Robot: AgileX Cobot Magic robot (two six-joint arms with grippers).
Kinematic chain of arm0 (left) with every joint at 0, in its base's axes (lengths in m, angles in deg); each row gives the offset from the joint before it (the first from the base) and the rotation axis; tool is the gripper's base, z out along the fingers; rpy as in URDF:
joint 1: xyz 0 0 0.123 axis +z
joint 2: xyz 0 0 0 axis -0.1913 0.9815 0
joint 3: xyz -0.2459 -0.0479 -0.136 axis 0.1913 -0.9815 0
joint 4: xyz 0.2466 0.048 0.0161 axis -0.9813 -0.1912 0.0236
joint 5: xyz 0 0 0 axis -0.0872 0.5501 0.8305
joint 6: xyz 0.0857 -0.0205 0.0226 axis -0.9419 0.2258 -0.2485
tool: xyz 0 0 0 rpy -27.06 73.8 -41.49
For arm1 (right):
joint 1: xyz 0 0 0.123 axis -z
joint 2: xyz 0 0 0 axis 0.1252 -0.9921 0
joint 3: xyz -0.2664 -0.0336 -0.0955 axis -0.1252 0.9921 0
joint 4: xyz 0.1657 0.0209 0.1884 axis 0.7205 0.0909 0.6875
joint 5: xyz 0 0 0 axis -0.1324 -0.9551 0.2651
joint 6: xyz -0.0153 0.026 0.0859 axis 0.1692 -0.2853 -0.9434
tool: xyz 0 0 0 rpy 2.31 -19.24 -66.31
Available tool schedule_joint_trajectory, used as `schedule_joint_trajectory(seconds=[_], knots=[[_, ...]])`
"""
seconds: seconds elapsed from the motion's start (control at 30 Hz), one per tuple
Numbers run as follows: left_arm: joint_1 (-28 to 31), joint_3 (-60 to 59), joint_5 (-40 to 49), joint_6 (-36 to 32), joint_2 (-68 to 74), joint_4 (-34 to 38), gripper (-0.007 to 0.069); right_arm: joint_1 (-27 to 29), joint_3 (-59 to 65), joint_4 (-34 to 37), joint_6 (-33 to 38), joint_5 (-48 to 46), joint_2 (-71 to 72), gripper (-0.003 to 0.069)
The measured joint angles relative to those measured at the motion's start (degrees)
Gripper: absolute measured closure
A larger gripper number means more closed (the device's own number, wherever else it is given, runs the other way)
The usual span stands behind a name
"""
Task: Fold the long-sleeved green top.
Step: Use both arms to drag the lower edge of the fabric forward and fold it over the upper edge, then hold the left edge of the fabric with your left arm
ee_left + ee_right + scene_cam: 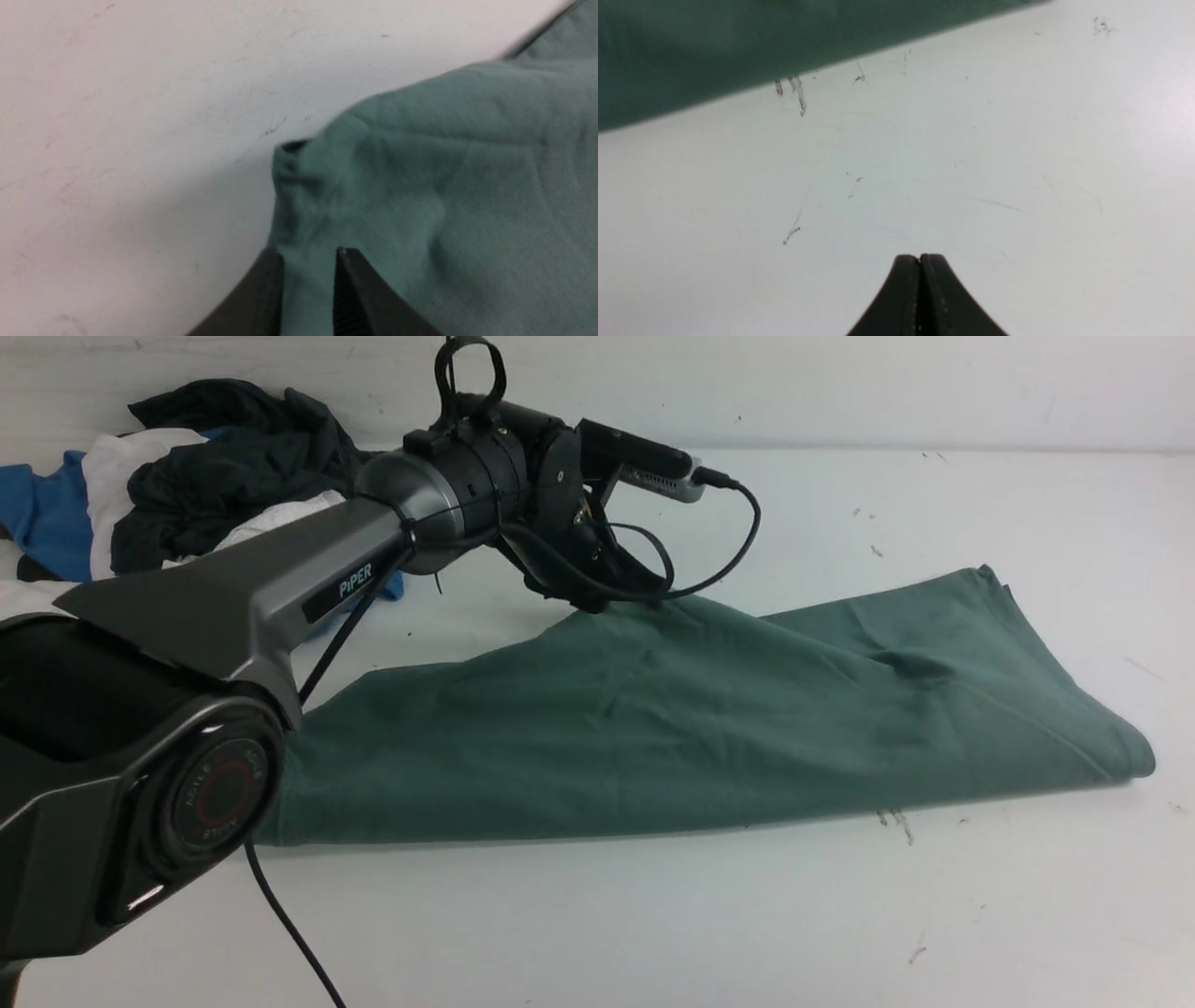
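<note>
Nearest the robot, the right hand [920,256] is pressed shut on nothing and hangs over bare desk [994,186], just on the near side of the green long-sleeved top [672,728]. The top lies across the middle of the desk as a long doubled band. Its near edge is straight and its far edge lumpy, with creases toward the right end. At that far edge the left hand [308,253] stands narrowly parted over a bunched corner of cloth. The wrist view is soft, so I cannot tell whether it touches the fabric or hovers just above it, though nothing looks pinched.

The step in hand looks like laying down a lengthwise fold. To do it well, lift the left hand straight up so no cloth drags, then flatten that corner until the far edge runs parallel to the near one. The end-to-end fold probably wants both hands, each gripping a corner of one short end through all layers and carrying it low and level.

On the left arm [280,579] "PiPER" [355,581] reads in white. The red-ringed cap [219,793] on its near joint bears lettering too small to read. No label shows on the top. Farthest back, at the left, a dark garment [233,457], a blue garment [47,518] and a white cloth [112,476] lie heaped, with no print visible.
</note>
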Motion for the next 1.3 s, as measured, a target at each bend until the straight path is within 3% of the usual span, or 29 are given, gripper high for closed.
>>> schedule_joint_trajectory(seconds=[0.13, 0.23, 0.33, 0.37, 0.4, 0.47, 0.57, 0.6, 0.63, 0.73, 0.83, 1.0, 1.3], knots=[[1.0, 0.0, 3.0, 1.1, -2.6, -2.0, 0.0329, 0.0, 0.0, 0.0, 0.0, 0.2, 0.0, 0.0673], [2.4, 0.0, 10.3, 1.1, -7.2, -5.9, 0.0319, 0.0, 0.0, 0.0, 0.0, 0.3, 0.0, 0.0673], [3.8, 0.1, 16.7, 0.9, -10.2, -8.0, 0.0353, 0.0, 0.0, 0.0, 0.0, 0.4, 0.0, 0.0673], [5.7, 0.2, 22.7, 0.1, -12.6, -9.2, 0.0415, 0.0, 0.0, 0.0, 0.0, 0.5, 0.0, 0.0673], [6.3, 0.3, 23.1, -0.3, -13.2, -9.3, 0.0424, 0.0, 0.0, 0.0, 0.0, 0.5, 0.0, 0.0673], [11.1, -1.0, 25.4, -2.7, -15.8, -8.7, 0.0536, 0.0, 0.0, 0.1, 0.0, 0.6, 0.0, 0.0673], [18.9, -9.1, 25.4, -4.2, -19.3, -1.6, 0.0613, 0.0, 0.0, 0.2, 0.0, 0.7, 0.0, 0.0673], [19.4, -9.8, 25.4, -4.2, -19.6, -0.9, 0.0618, 0.0, 0.0, 0.2, 0.0, 0.7, 0.0, 0.0673], [24.2, -16.3, 25.5, -5.4, -21.7, 5.5, 0.0628, 0.0, 0.0, 0.2, 0.0, 0.7, 0.0, 0.0673], [30.2, -24.8, 26.4, -7.0, -23.7, 14.0, 0.0629, 0.0, 0.0, 0.9, 0.0, 0.7, 0.0, 0.0673], [33.0, -28.9, 26.4, -7.4, -24.1, 18.1, 0.0629, 0.0, 0.0, 1.3, 0.3, 0.7, 0.0, 0.0673], [32.7, -32.4, 26.2, -7.8, -23.4, 17.8, 0.0576, 0.0, 0.0, 1.5, 0.6, 0.7, 0.0, 0.0673], [26.5, -32.7, 18.1, -1.4, -18.8, 12.1, 0.0249, 0.0, 0.0, 2.3, 1.1, 0.7, 0.0, 0.0673]])
